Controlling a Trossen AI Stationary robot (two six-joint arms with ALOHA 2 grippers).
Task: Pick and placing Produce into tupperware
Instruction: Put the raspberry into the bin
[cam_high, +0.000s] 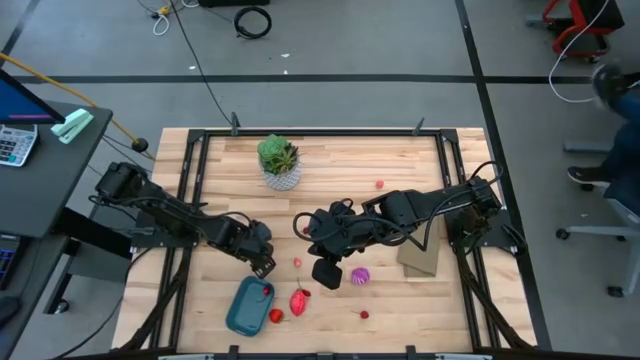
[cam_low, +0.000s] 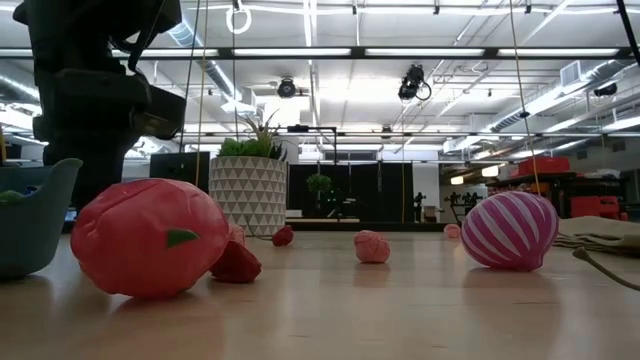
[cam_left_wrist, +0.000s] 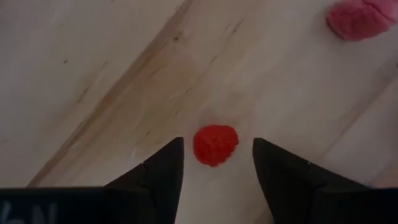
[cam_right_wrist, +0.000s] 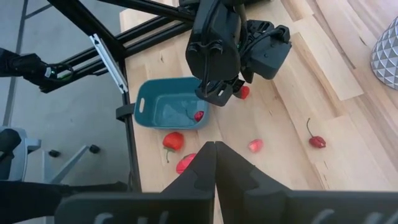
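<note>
Nearest the low camera lay the oval piece (cam_low: 150, 238), big and red-pink on the wood, with a smaller red piece (cam_low: 237, 262) tucked against its far side. Just beside it stood the tray (cam_high: 243, 309), teal and shallow, near the table's front edge; one tiny red piece (cam_right_wrist: 198, 116) sat inside it, close to one end wall, and I could make out nothing else in it. A red pepper (cam_high: 276, 316) lay on the table against the tray's outer wall. My left gripper (cam_high: 263, 266) hung over the wood just behind the tray, its fingers (cam_left_wrist: 163, 169) part open, and a small red berry (cam_left_wrist: 215, 144) lay on the table squarely between them, touched by neither. A pink piece (cam_left_wrist: 360, 18) lay farther off in that wrist view. My right gripper (cam_high: 327, 272) hovered near the table's middle with its fingers pressed together on nothing. The purple ball (cam_high: 359, 275) rested just beside it. Other tiny red pieces were scattered about, one (cam_high: 380, 184) well behind near the plant (cam_high: 279, 160). A folded tan cloth (cam_high: 419, 260) lay under my right arm.
</note>
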